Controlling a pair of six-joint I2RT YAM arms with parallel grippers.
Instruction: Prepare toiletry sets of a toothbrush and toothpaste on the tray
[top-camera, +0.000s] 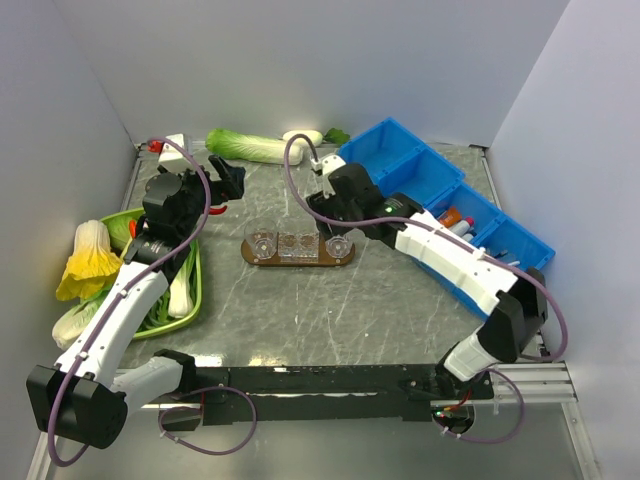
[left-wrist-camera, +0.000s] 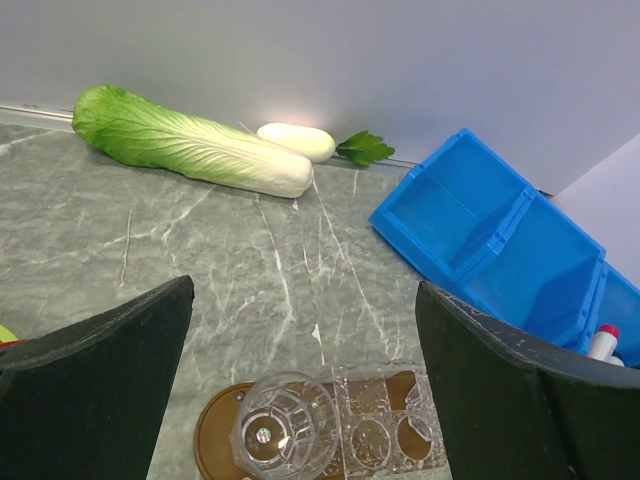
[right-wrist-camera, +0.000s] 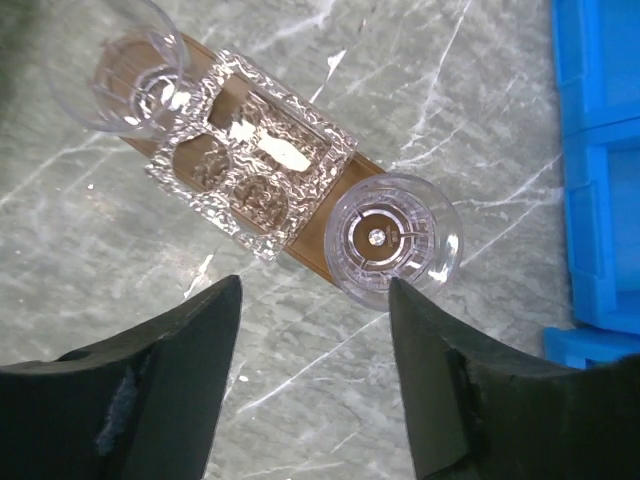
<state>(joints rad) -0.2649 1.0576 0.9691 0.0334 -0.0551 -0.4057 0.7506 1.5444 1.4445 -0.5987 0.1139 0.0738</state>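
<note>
From above, the tray is lying across the middle of the table. It is carrying the left cup, the right cup and a textured clear holder between them, the cups presumably waiting to take one set each. Nothing of a set is standing in them yet. The left gripper is hovering behind the tray's left end and the right gripper just behind its right end. In the blue bins along the right side an orange shape is showing that is probably the toothpaste, though it is too small to be sure. The toothbrush I cannot pick out.

The left wrist camera is showing its fingers spread wide with nothing between them. It is looking over the empty left cup and the holder toward a cabbage by the back wall.

The right wrist camera is showing its fingers parted too and holding nothing, with the empty right cup sitting below the gap. This arm is standing nearer the bins, so I judge it the better placed to fetch the first item.
</note>
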